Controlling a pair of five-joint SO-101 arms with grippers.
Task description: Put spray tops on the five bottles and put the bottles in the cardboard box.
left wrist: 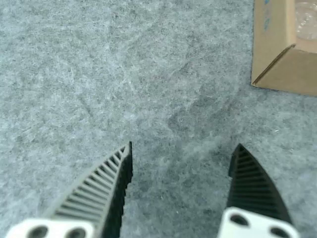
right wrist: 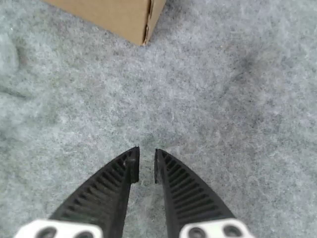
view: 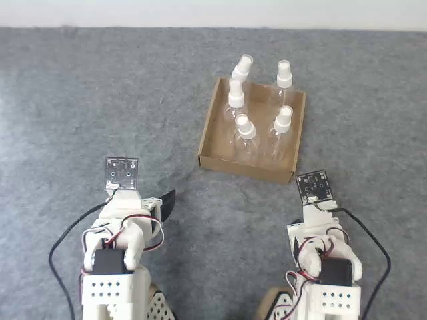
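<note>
- Blue print runs along one wall of the box (left wrist: 277, 64) in the left wrist view, cut off and too small to read
- Left claw (left wrist: 184, 145): spread wide, nothing between its fingers, over bare grey mat (view: 100, 100) at the near left
- The box lies farther off and to the right of the left claw, well apart from it
- Right claw (right wrist: 147, 150): fingers pressed almost together with only a slit at the tips, pinching nothing, over the mat at the near right
- The box's near right corner lies just beyond the right claw, a little to its left, not touching
- The box is shallow, open-topped brown cardboard, far of centre between the two arms
- Five clear bottles (view: 245, 143) are at the box, each with a white spray top (view: 245, 125)
- Four of the bottles stand upright inside the box, in two rows
- The fifth bottle tilts at the far left corner, its top past the far rim
- I cannot tell whether the fifth bottle's base sits inside
</note>
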